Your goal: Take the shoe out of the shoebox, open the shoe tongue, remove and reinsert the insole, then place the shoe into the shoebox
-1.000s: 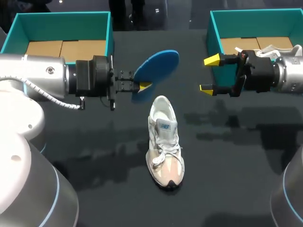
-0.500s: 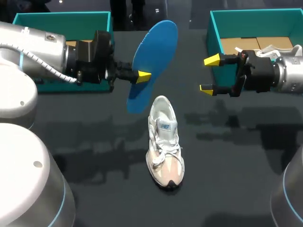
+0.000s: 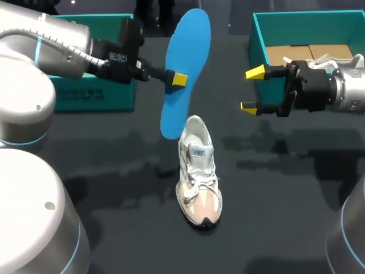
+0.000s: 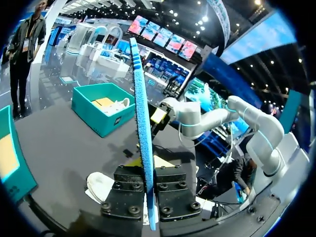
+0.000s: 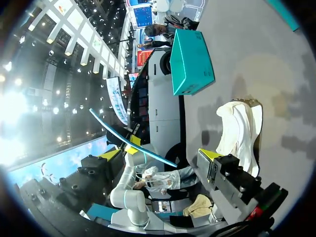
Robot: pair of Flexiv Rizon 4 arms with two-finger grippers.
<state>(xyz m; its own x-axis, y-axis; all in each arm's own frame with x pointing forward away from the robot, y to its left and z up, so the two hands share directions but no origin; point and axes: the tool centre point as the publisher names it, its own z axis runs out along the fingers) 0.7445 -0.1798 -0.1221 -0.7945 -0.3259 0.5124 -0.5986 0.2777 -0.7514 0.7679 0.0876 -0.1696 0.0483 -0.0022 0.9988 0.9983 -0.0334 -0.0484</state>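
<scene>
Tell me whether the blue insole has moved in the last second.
Yes. Against the unmoved shoe, the insole in the left gripper has swung from nearly end-on to showing its full length in the head view, its upper end now farther from the shoe.

L shoebox (image 3: 91, 97) partly behind L arm (image 3: 57, 41)

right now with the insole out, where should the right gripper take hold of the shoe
Probably across the laced midfoot of the shoe, coming down from the side of the right gripper. It sits upright, narrow across its sides, and this leaves the heel opening free for the insole in the left gripper.
</scene>
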